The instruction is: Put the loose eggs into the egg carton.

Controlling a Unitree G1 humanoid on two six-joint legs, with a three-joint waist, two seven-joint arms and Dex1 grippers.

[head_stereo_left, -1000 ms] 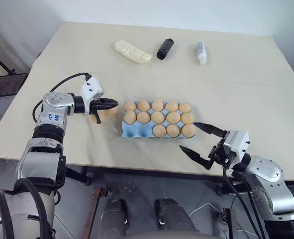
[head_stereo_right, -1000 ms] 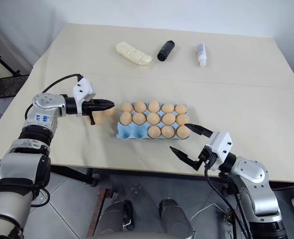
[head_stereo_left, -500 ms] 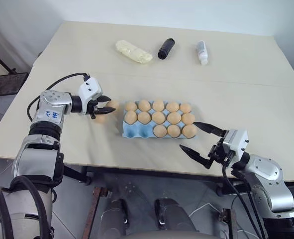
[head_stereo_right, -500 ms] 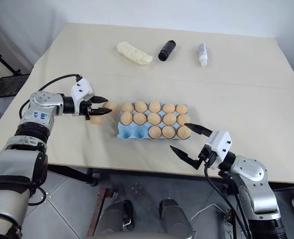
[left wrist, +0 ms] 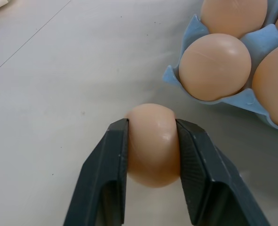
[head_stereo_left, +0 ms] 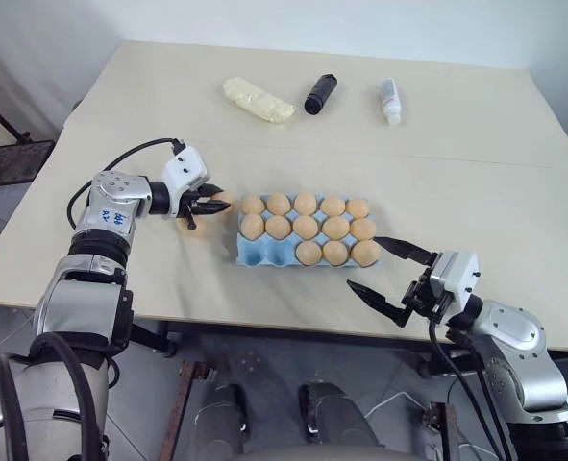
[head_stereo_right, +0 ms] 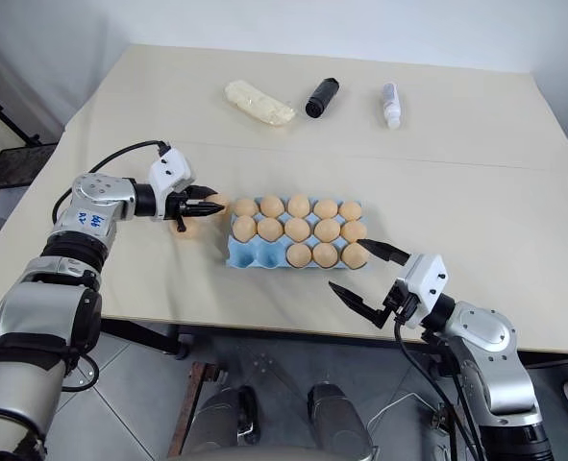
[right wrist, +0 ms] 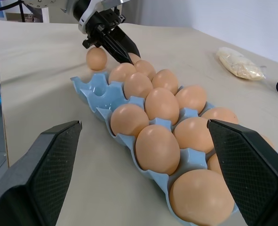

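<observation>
**Left claw pinches an egg beside the carton's left end**

The left claw (left wrist: 152,141) has its two black fingers (left wrist: 106,179) pressed on either side of a loose egg (left wrist: 152,143), which sits low over the worktop (head_stereo_left: 456,144) just off the left short edge of the egg carton (head_stereo_left: 264,252). A second loose egg (right wrist: 96,58) lies on the worktop close by, also just left of the carton and on the near side of the claw.

The light blue egg carton lies lengthwise across the middle of the worktop. Its far and middle rows are full of eggs; the near row has two empty cups at its left end and three eggs to the right of them.

The right claw (head_stereo_left: 389,279) hangs just inside the worktop's near edge, by the carton's near right corner, fingers spread wide and holding nothing.

Bare worktop runs all round the carton. Along the far side, well apart from it, lie a pale yellow lumpy oblong (head_stereo_left: 256,99), a black cylinder (head_stereo_left: 319,93) and a small white bottle (head_stereo_left: 388,100).
</observation>
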